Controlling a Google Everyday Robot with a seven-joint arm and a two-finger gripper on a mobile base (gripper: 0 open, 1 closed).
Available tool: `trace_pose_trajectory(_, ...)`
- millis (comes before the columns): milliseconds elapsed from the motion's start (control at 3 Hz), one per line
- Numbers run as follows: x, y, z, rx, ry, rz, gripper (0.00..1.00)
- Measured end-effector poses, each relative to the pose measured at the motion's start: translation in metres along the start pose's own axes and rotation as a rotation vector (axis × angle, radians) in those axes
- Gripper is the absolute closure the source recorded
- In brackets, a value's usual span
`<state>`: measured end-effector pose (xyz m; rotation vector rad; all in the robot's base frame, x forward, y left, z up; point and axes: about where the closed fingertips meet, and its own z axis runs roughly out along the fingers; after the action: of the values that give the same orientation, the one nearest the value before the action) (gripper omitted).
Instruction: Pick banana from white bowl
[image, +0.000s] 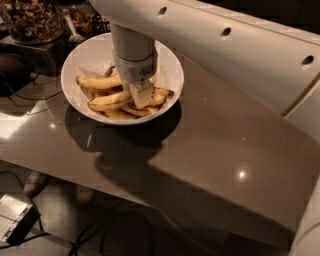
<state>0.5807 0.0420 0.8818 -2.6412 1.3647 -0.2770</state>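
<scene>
The banana (107, 99) lies in the white bowl (172, 75), across the middle of the pile, with its left end toward the bowl's left wall. Other bananas (97, 82) lie on either side, touching it. The gripper (141, 95) is lowered into the bowl at the banana's right portion (the wrist housing hides the contact zone). Whether the gripper is apart or clamped cannot be told. The bowl stands on the far left part of the glossy brown table (210, 150). The white arm (225, 45) spans the top of the view. A jar (30, 20) of dark mixed contents stands behind the bowl.
</scene>
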Motion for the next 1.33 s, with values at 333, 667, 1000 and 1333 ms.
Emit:
trace_pose_trajectory(333, 0.000, 0.000, -0.002, 0.000, 0.000, 0.000, 1.00)
trace_pose_trajectory(667, 0.000, 0.000, -0.002, 0.000, 0.000, 0.000, 1.00)
trace_pose_trajectory(1000, 0.006, 0.013, -0.019, 0.022, -0.039, 0.059, 1.00)
trace_pose_trajectory(1333, 0.011, 0.034, -0.042, 0.054, -0.114, 0.153, 1.00)
